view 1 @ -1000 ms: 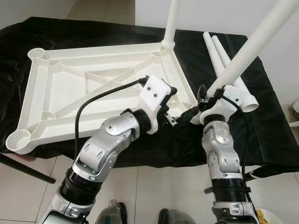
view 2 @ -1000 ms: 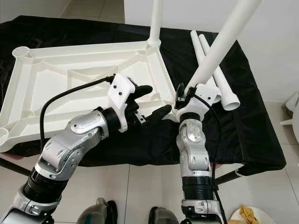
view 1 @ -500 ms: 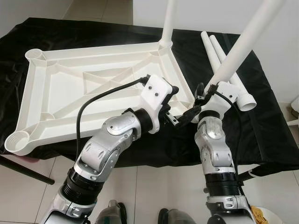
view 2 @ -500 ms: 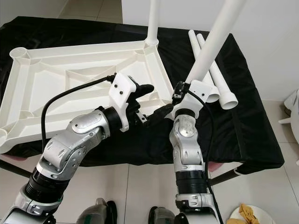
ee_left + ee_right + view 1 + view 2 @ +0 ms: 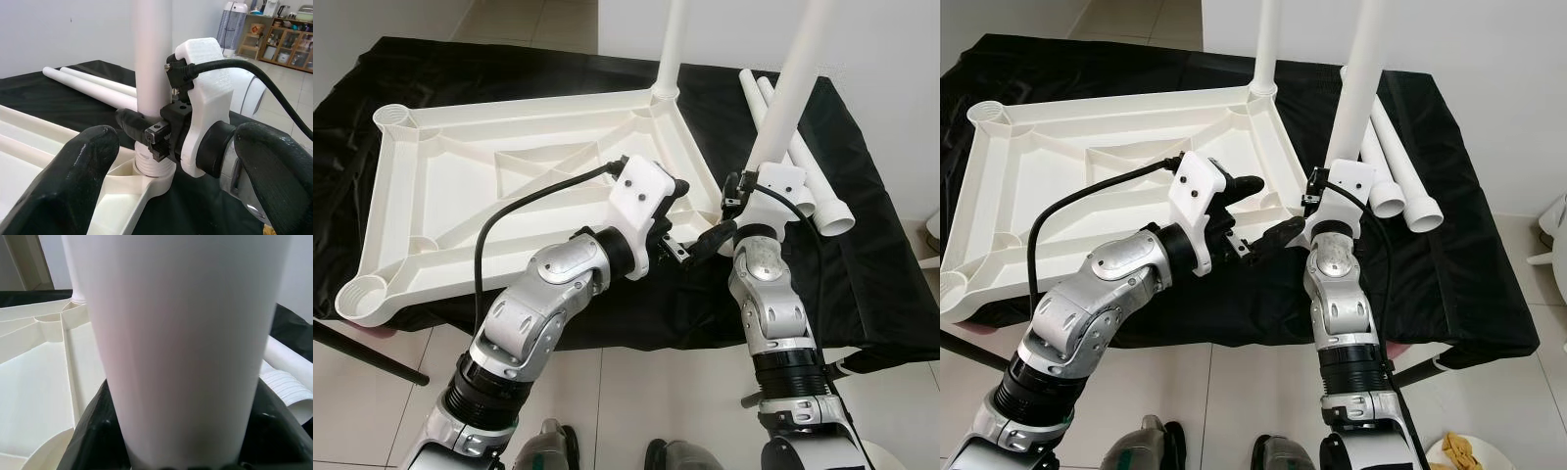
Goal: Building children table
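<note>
The white table top (image 5: pixel 460 196) lies upside down on the black cloth. One white leg (image 5: pixel 671 44) stands in its far right corner. My right gripper (image 5: pixel 741 201) is shut on a second leg (image 5: pixel 793 88), held nearly upright. In the left wrist view that held leg (image 5: pixel 152 73) has its threaded base at the near right corner socket (image 5: pixel 154 171), and a black finger of the right gripper (image 5: pixel 146 129) wraps it. The right wrist view looks at the side of the leg (image 5: pixel 176 333). My left gripper (image 5: pixel 693 217) is open beside that corner, with nothing between its fingers (image 5: pixel 83 171).
Two spare legs (image 5: pixel 813 181) lie side by side on the cloth right of the held leg. The black-covered table (image 5: pixel 862 294) ends just before my body, with tile floor (image 5: pixel 636 392) below. A white wall (image 5: pixel 891 59) rises at the right.
My right arm has swung the held leg from a rightward lean to nearly upright and shifted toward the table top's near right corner. The left gripper has stayed open in place.
</note>
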Controlling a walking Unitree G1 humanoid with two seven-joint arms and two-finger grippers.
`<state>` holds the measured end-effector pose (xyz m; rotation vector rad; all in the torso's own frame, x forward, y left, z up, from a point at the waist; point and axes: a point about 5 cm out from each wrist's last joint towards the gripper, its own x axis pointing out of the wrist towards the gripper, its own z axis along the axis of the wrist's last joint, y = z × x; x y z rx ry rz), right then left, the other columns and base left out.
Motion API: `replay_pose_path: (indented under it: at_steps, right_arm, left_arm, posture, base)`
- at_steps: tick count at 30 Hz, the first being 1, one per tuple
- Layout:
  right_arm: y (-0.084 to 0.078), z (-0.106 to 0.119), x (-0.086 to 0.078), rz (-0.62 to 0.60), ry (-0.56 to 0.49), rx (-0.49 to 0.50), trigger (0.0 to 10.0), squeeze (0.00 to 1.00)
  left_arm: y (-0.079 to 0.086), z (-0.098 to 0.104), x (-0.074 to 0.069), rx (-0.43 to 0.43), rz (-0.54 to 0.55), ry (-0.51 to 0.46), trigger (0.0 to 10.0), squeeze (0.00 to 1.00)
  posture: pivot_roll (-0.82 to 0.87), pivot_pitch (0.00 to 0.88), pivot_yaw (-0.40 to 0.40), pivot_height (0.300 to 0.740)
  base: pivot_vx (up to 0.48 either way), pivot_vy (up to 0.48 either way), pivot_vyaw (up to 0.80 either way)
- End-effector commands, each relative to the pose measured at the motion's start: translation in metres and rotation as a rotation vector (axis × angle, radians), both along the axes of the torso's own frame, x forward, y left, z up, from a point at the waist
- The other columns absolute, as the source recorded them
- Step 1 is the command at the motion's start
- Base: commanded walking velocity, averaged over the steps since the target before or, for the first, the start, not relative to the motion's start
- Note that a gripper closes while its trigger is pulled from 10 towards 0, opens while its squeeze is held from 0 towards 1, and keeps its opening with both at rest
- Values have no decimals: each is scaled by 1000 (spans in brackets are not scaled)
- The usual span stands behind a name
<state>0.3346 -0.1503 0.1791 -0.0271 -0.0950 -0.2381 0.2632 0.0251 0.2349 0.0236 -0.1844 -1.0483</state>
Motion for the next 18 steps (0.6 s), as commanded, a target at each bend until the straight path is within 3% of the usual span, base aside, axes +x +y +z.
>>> replay_pose_path:
  at_steps: [1, 8, 12, 18]
  right_arm:
    - [-17, -52, -7, -63, 253, 30, 10000, 0]
    - [-27, -49, -3, -87, 240, 133, 10000, 0]
    - [-30, -31, -7, -46, 85, 140, 10000, 0]
    - [-25, -5, -8, 63, -39, 133, 10000, 0]
  left_arm:
    - [1, 3, -1, -2, 6, -17, 10000, 0]
    - [0, 3, -1, -1, 5, -18, 10000, 0]
    - [1, 3, 1, -5, 14, -16, 10000, 0]
    - [0, 5, 4, -8, 19, -18, 10000, 0]
  posture:
    - [27, 138, -4, 740]
    - [24, 138, -2, 740]
    - [25, 134, -5, 740]
    - [22, 124, -8, 740]
  base:
    - [0, 0, 0]
    - [0, 0, 0]
    - [0, 0, 0]
    - [0, 0, 0]
